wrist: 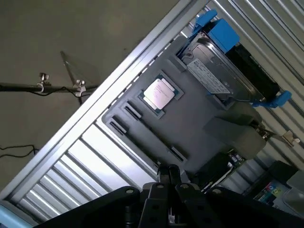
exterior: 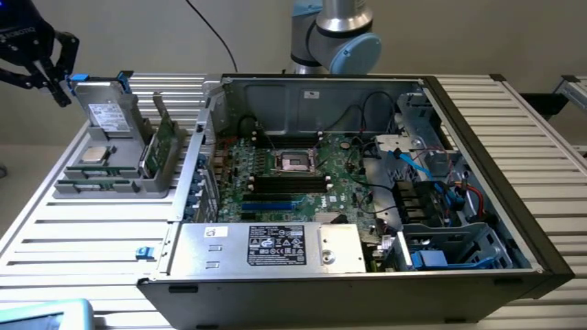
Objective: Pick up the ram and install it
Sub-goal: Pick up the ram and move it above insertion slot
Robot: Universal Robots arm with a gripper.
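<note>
The ram is a thin, narrow green strip with dark patches along it. It stands on edge in the low front row of a grey tray, just in front of a square silver processor chip, and nothing is touching it. The black claw hangs in the air above the tray's far corner, well apart from the ram. In the wrist view the claw has its tips drawn together with nothing between them. The exterior view takes in much of the slatted metal surface and the open computer case lying on it to the exterior view's right of the tray. The wrist view looks down on the tray from above, with the surface's edge and the bare floor beyond it. There the processor chip sits in its square pocket beside dark narrow slits. The tray also holds a hard drive with blue brackets, upright at the back, and a broader green card standing along its side. Inside the case lies a green board carrying long black memory slots with white end clips. A grey metal box with a black label sits at the near wall.
</note>
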